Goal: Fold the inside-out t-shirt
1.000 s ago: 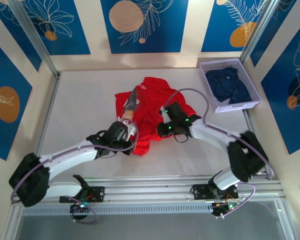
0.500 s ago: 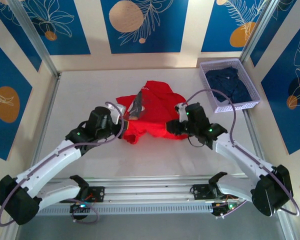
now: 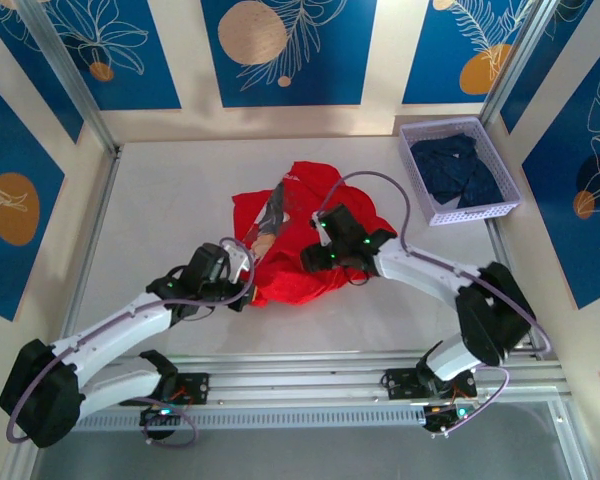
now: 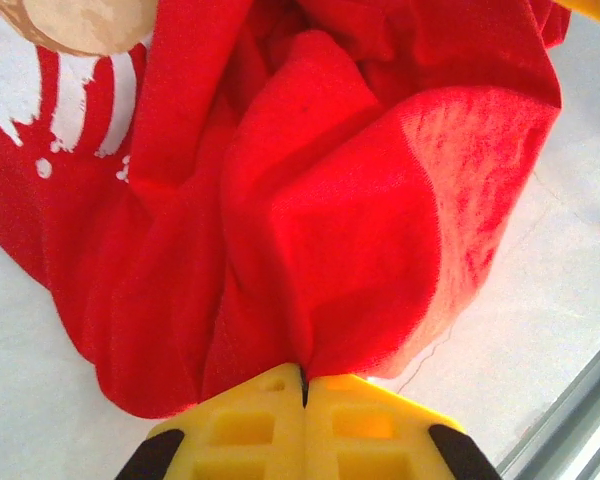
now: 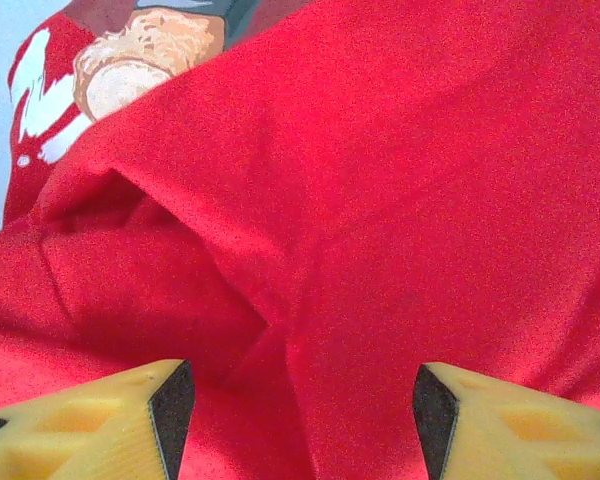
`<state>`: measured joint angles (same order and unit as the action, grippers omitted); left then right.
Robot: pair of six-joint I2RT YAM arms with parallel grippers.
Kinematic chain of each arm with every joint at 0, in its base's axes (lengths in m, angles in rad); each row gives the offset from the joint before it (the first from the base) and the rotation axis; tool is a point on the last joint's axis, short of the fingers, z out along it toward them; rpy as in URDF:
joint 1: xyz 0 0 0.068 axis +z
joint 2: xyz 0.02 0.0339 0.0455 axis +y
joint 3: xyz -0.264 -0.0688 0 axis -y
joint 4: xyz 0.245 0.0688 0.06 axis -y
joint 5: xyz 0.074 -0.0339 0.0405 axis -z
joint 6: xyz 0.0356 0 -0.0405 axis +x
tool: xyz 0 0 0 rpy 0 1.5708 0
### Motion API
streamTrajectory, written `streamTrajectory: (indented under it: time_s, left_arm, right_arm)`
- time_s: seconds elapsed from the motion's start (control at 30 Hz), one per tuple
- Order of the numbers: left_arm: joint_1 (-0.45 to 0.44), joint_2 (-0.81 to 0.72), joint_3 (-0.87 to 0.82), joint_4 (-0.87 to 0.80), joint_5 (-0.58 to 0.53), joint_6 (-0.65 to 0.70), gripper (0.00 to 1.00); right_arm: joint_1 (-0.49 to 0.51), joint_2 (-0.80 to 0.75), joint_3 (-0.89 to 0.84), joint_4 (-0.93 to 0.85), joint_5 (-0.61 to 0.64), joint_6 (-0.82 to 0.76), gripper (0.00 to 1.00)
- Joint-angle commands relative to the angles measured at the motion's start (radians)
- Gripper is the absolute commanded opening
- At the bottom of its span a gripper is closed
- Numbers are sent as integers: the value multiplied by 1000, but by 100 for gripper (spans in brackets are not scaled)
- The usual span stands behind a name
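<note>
The left pincer (image 4: 304,372) is clenched on a bunched fold at the near-left edge of the inside-out t-shirt (image 3: 315,190), and cloth fans out directly from its closed tips. The right pincer (image 5: 295,400) is released, jaws apart over plain red cloth near the middle of the heap, grasping nothing. The garment lies crumpled at the centre of the desk (image 3: 150,200) with its printed picture (image 3: 270,212) partly exposed towards the left. Judged soft, light and limp, it will sag from any single hold, so grip hems, shoulder seams or corners.
</note>
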<state>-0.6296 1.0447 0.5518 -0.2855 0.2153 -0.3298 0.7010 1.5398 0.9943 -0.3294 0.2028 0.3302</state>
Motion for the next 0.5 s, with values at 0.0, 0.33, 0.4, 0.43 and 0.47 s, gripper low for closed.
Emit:
streamTrajectory:
  time_s: [0.0, 0.33, 0.4, 0.43, 0.47]
  left_arm:
    - [-12, 2, -33, 53, 61, -36, 0]
    - [-24, 14, -102, 85, 65, -67, 0]
    - [-29, 23, -104, 83, 57, -65, 0]
    - [-35, 34, -103, 86, 52, -59, 0]
    - [-45, 50, -96, 90, 50, -48, 0]
  right_arm:
    - [17, 88, 73, 23, -13, -43, 62]
    - [19, 270, 186, 49, 5, -98, 27]
    - [8, 228, 184, 34, 5, -108, 14]
    - [-5, 196, 177, 26, -18, -108, 9]
    - [-21, 154, 167, 20, -61, -101, 5]
